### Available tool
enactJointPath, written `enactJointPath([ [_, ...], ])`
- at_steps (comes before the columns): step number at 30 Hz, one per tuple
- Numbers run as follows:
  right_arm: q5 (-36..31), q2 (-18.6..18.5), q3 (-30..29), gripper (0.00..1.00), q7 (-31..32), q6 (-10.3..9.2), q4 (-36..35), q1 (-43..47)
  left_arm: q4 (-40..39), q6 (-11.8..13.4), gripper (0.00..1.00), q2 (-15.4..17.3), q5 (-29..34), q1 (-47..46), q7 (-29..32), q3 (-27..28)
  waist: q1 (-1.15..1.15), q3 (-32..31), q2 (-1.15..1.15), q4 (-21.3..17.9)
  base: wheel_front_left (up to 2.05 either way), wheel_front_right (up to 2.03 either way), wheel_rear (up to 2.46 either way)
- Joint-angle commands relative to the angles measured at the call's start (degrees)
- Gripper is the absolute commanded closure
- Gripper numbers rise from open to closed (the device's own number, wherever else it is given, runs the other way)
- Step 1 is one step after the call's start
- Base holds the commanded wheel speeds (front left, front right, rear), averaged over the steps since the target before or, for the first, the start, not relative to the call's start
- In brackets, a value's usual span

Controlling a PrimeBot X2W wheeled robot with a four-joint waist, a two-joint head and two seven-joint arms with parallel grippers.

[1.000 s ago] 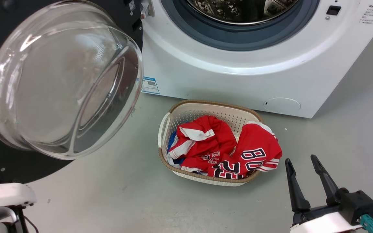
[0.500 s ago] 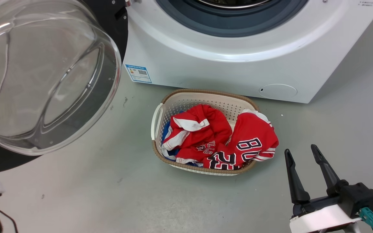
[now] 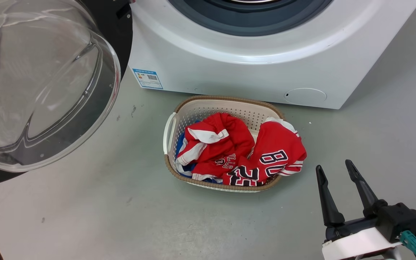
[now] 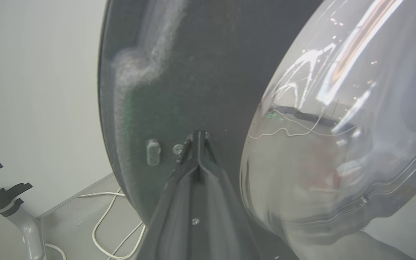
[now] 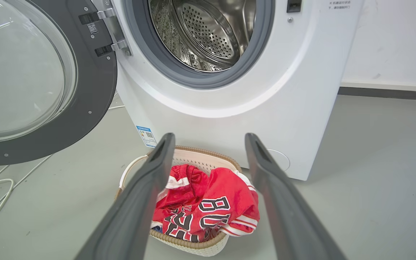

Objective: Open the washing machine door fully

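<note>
Left gripper [image 4: 198, 134] (fingers [image 4: 181, 202] together) faces the washing machine door [image 4: 193, 72] — right gripper [image 3: 333, 165] gapes.

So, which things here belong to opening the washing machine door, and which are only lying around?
For the job: washing machine door; washing machine; left gripper, shut, at the door's inner face.
Lying about: basket with red jerseys; white cables on the floor; right gripper, open, holding nothing.
</note>
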Motion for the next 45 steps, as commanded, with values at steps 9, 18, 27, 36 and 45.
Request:
enactJointPath([
  [9, 0.83, 0.13, 0.35, 0.00, -0.10, -0.02, 0.41, 0.24, 1.66, -2.71, 1.00, -0.19, 3.42, -0.12, 0.13, 1.21, -0.01, -3.15, 0.00, -0.44, 0.00, 0.00, 0.00],
  [18, 2.26, 0.13, 1.09, 0.00, -0.10, -0.02, 1.09, 2.82, -2.80, -5.50, 1.00, -3.22, 7.22, 7.38, 0.13, 0.39, -0.01, -9.63, 0.00, -0.95, 0.00, 0.00, 0.00],
  [27, 1.52, 0.13, -0.20, 0.00, -0.10, -0.02, -1.65, 5.17, -14.31, -6.31, 1.00, -8.90, 11.20, 16.16, 0.13, -4.77, -0.01, -14.29, 0.00, -0.99, 0.00, 0.00, 0.00],
  [36, 1.42, 0.13, -1.69, 0.00, -0.10, -0.02, -5.12, 7.12, -24.67, -5.95, 1.00, -14.37, 12.69, 22.62, 0.13, -12.45, -0.01, -16.61, 0.00, -2.16, 0.00, 0.00, 0.00],
  [45, 1.77, 0.14, -2.16, 0.00, -0.10, -0.02, -6.28, 8.07, -28.42, -5.56, 0.98, -15.69, 11.87, 25.85, 0.13, -20.31, -0.01, -17.10, 0.00, -4.55, 0.00, 0.00, 0.00],
])
